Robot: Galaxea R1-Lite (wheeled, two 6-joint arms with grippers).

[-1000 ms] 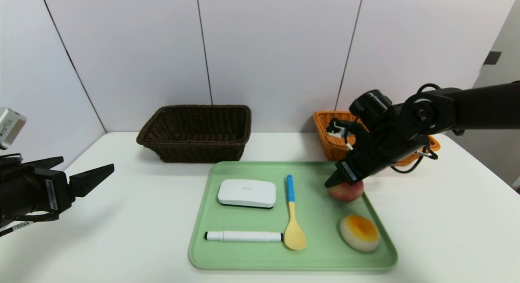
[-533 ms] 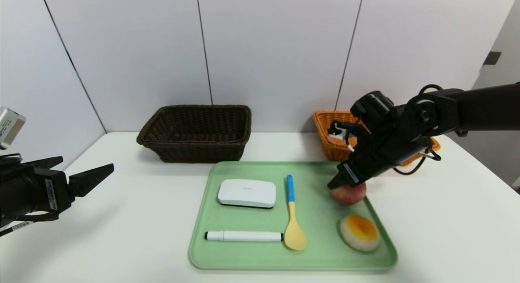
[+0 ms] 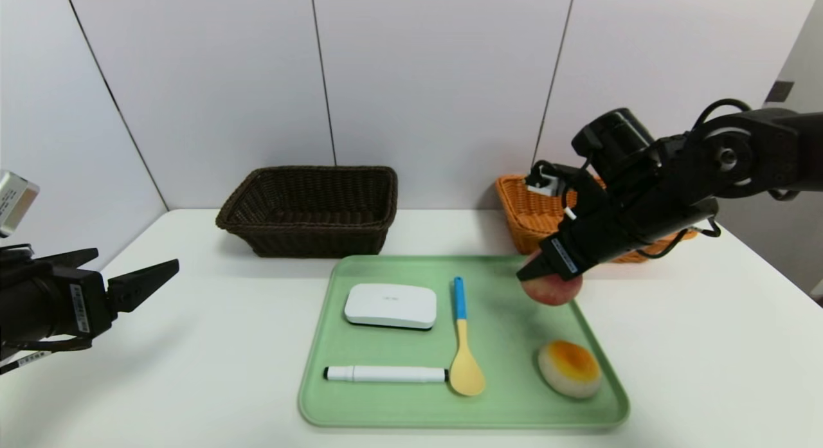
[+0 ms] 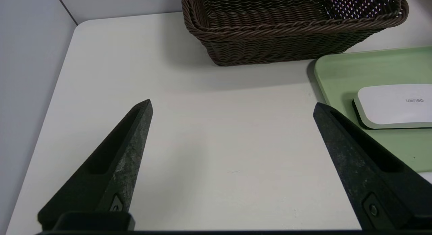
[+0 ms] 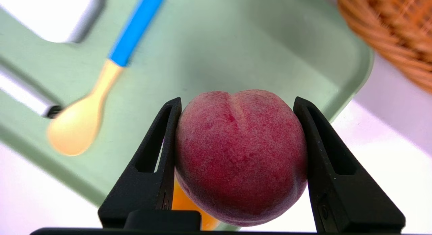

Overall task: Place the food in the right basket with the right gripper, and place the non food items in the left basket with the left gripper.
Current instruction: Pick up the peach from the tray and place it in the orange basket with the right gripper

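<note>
Peach in right hand above tray's far-right rim.

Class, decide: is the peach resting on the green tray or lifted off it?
Lifted. The right gripper clamps the peach on both sides, and the head view shows it hanging clear above the tray.

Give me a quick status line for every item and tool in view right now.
peach: clamped in the right tool, lifted off the tray
bun: lying on the tray
white box: on the tray
marker: on the tray, capped
spoon: on the tray
green tray: flat on the table
orange basket: upright
dark basket: upright, nothing visible inside
left tool: open, holds nothing, beside the tray
</note>
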